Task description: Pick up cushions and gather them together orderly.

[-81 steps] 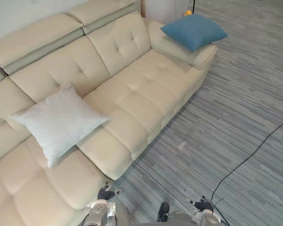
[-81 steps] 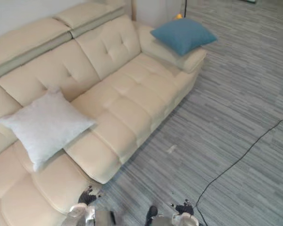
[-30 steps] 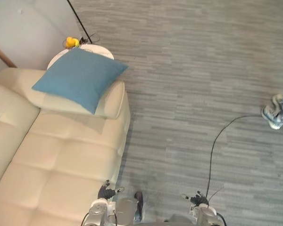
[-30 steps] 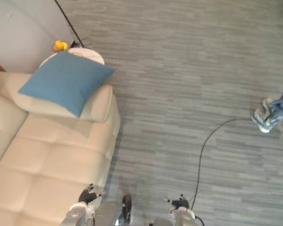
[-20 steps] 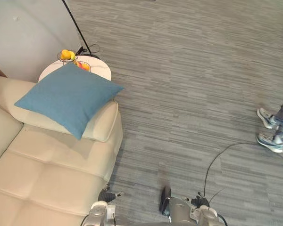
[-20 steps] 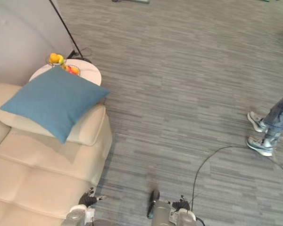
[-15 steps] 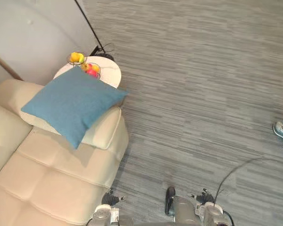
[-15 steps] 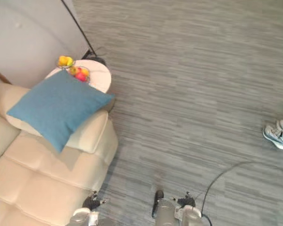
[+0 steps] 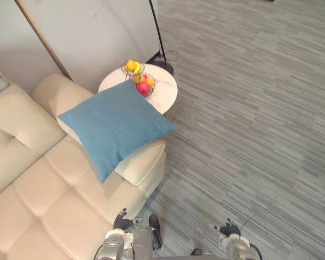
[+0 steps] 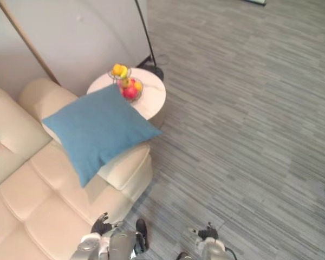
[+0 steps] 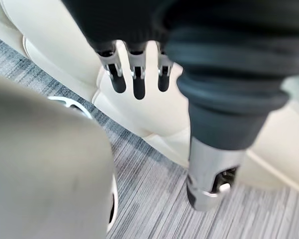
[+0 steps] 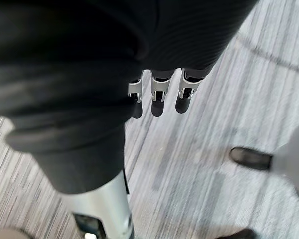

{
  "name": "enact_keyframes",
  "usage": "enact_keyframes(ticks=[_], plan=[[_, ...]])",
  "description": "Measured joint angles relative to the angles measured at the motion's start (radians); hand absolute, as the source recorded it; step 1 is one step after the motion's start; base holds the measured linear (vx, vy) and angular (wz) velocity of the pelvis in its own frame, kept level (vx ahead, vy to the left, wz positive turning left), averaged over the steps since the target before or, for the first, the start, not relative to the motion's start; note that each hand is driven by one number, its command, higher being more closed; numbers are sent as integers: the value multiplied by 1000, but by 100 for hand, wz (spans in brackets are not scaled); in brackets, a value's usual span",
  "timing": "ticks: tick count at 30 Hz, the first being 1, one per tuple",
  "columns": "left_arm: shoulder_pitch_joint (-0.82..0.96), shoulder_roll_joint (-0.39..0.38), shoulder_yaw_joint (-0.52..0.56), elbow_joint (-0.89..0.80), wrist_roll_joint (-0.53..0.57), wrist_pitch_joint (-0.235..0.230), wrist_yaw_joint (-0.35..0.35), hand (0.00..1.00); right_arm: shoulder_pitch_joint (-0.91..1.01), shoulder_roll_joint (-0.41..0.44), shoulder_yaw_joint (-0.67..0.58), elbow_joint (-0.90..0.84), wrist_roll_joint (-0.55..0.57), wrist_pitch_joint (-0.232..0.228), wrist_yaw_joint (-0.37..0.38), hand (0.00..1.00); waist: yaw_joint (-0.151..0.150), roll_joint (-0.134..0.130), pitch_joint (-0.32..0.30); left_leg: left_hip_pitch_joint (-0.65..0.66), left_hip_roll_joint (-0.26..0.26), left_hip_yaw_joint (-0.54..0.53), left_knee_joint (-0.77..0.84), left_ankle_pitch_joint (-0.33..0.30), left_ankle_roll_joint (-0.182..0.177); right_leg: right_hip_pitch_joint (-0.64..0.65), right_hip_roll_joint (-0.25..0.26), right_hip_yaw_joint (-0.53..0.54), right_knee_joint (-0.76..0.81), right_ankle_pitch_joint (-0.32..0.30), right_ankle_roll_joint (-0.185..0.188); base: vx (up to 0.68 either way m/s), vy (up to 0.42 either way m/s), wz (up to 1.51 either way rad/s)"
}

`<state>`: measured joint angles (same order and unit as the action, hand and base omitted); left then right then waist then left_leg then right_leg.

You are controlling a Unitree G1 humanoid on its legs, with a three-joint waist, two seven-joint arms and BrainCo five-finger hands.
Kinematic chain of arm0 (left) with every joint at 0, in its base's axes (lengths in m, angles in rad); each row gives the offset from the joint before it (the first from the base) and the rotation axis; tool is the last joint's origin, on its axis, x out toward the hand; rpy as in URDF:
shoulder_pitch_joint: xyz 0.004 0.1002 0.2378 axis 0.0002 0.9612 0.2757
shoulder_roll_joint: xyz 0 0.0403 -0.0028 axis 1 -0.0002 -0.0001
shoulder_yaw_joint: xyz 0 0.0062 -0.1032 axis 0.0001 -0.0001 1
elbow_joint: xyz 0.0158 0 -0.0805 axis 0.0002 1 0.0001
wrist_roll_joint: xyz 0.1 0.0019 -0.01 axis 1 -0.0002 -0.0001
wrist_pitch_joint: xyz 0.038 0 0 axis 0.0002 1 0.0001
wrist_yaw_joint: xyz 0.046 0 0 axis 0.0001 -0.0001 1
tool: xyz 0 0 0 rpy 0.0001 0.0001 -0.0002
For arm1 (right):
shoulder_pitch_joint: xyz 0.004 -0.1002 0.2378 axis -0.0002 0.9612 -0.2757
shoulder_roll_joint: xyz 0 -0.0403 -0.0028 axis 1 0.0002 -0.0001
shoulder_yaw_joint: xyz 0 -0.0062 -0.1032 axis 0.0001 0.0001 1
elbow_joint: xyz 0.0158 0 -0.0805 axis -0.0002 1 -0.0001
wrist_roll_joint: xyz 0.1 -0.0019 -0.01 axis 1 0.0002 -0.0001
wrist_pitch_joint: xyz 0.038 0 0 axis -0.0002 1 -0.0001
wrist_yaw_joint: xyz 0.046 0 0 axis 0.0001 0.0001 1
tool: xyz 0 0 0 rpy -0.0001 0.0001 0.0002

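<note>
A square blue fabric cushion (image 9: 116, 127) lies flat on the rounded armrest (image 9: 146, 161) at the end of a cream tufted leather sofa (image 9: 32, 200). One corner hangs over the seat and another juts out past the armrest above the grey striped carpet (image 9: 249, 135). Just beside the armrest stands a small round white side table (image 9: 165, 93) carrying wire baskets of red and yellow fruit (image 9: 143, 85). Behind it, a thin black lamp pole (image 9: 158, 32) rises by the wall.

The left hand (image 9: 121, 221) hangs low beside the sofa's front edge, well apart from the cushion. Its fingers (image 11: 134, 79) are straight and hold nothing. The right hand (image 9: 228, 229) hangs over bare carpet, its fingers (image 12: 157, 99) likewise straight and empty.
</note>
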<state>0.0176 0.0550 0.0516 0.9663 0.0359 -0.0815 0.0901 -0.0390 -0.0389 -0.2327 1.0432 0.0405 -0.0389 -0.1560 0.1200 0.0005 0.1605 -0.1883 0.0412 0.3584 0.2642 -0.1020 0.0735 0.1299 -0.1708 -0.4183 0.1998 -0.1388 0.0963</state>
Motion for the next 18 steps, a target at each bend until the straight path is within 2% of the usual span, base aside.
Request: enact_keyframes(ticks=[1, 2, 3, 4, 5, 6, 9, 10, 11, 13, 14, 15, 16, 18], plan=[[3, 0, 0, 3, 0, 0, 0, 0, 2, 1, 0, 0, 0, 0, 0, 0, 2, 1, -1, 30, -5, -15, -7, -16, -1, -20, -19, 6, 111, 0, 1, 326, 133, 48], [7, 1, -3, 3, 0, 1, -2, 0, 8, 3, 1, -4, -2, -1, 1, 0, 0, -2, -4, 77, -15, -48, -30, -38, -6, -77, -56, 24, 310, 10, 14, 255, 102, 48], [8, 2, -7, 4, 0, 1, -3, 0, 12, 7, -1, -5, -1, -3, 2, 0, 1, -8, -5, 97, -26, -66, -39, -42, -3, -116, -79, 38, 410, 0, 33, 244, 52, 83], [8, 12, -20, 7, 0, 1, -5, 0, 29, 14, -1, -5, -1, -3, 3, 0, -9, -16, -9, 126, -47, -113, -59, -52, -2, -166, -90, 78, 522, -49, 34, 230, 20, 105], [13, 16, -31, 6, 0, 0, -4, 0, 43, 20, -1, -5, 0, -2, 4, 0, -9, -28, -17, 156, -60, -147, -75, -57, -2, -206, -88, 103, 557, -89, 30, 243, 4, 107], [13, 16, -31, 7, 0, 1, -4, 0, 52, 23, -1, -5, 0, -2, 5, 0, -10, -29, -19, 168, -63, -165, -77, -60, -2, -223, -84, 107, 552, -105, 23, 248, -8, 94], [7, 4, -30, 7, 0, 1, -1, 0, 60, 22, -15, -12, 2, -8, 10, 0, -17, -16, -22, 199, -65, -271, -87, -66, -3, -329, -6, 236, 421, -133, 6, 235, -58, 104], [2, -10, -30, 6, 0, 1, 0, 0, 61, 19, -26, -14, 6, -11, 10, 0, -29, -7, -23, 204, -62, -328, -87, -70, -10, -362, 44, 342, 348, -128, 5, 230, -152, 127], [2, -15, -30, 7, 1, 0, 0, 0, 66, 19, -32, -15, 15, -11, 10, 0, -35, -4, -24, 208, -61, -372, -82, -76, -20, -375, 73, 412, 301, -115, 6, 232, -183, 146], [1, -22, -29, 6, 1, 0, 2, 0, 71, 22, -37, -24, 32, -12, 10, 0, -37, -6, -25, 224, -62, -453, -68, -94, -49, -377, 104, 511, 219, -60, -4, 233, -263, 131], [3, -23, -29, 6, 1, 0, 4, 0, 79, 25, -36, -31, 39, -12, 11, 0, -37, -10, -28, 223, -64, -466, -63, -101, -60, -373, 104, 521, 195, -35, -7, 284, -388, 142], [9, -18, -28, -3, 2, 0, 7, 0, 101, 45, -35, -47, 41, -12, 14, 0, -37, -43, -48, 214, -84, -515, -37, -133, -84, -368, 85, 536, 153, 55, -24, 294, -453, 124], [8, -30, -25, 4, 3, 1, 10, 0, 100, 46, -35, -47, 42, -12, 21, 0, -37, -44, -56, 202, -77, -546, -5, -158, -101, -365, 82, 500, 170, 13, -21, 215, -324, 114], [7, -66, -12, 5, 3, -1, 10, 0, 101, 26, -39, -51, 48, -14, 19, 0, -41, 5, -73, 167, -26, -554, 37, -174, -128, -342, 104, 413, 141, 3, -42, 209, -302, 96]])
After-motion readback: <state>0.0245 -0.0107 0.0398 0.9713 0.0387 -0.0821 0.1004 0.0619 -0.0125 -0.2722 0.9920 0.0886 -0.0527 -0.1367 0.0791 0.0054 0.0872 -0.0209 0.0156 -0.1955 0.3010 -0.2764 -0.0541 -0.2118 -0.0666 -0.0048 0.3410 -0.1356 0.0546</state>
